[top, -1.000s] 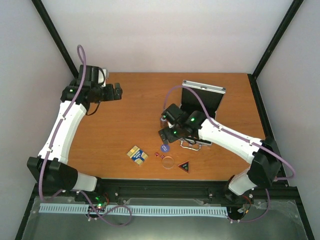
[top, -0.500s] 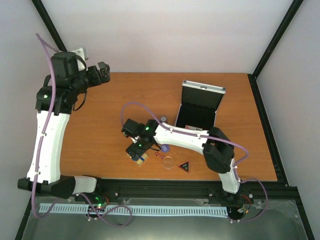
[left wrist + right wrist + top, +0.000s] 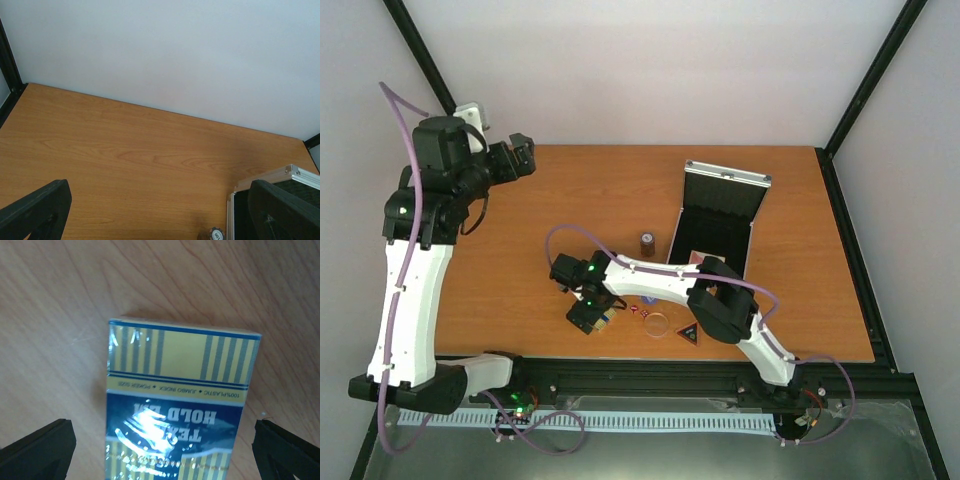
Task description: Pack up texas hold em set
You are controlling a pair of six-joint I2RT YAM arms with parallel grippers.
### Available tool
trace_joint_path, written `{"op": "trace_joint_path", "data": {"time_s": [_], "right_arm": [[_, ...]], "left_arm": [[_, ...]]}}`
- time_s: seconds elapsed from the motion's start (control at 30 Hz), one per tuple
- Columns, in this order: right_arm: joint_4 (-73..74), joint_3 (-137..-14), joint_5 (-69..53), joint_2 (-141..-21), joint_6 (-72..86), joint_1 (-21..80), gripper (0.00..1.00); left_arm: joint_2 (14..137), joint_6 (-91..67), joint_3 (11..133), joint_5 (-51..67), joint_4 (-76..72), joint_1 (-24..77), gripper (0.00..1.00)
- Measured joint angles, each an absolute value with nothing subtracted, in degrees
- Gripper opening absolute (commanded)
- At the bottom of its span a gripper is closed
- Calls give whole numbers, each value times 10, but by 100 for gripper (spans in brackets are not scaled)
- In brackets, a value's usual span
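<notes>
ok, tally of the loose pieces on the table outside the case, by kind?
Card deck: 1
Dark cylinder: 1
Blue chip: 1, partly under the arm
Red dice: 2
Clear disc: 1
Black triangle: 1
Total: 7

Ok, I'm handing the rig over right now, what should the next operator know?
Left claw open, empty, raised over the table's far left corner.
Right claw open, hanging over the blue and gold card deck, no grip yet.
Case open at the far right; cylinder, dice, clear disc and black triangle loose on the table.
Done: unclear, case contents hard to see. Left: grab deck, pack all loose pieces, shut case.
</notes>
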State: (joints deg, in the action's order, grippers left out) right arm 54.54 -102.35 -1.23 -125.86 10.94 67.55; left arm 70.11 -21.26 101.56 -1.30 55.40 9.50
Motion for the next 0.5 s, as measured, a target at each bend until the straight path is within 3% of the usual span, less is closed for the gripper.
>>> {"op": "trace_joint_path", "data": {"time_s": [0.33, 0.5], "right_arm": [[564, -1052, 18, -1305, 107, 675, 97], [570, -1067, 24, -1310, 107, 675, 90]], "left_arm": [[701, -212, 1006, -6, 554, 95, 100], [701, -209, 998, -6, 554, 95, 100]]}}
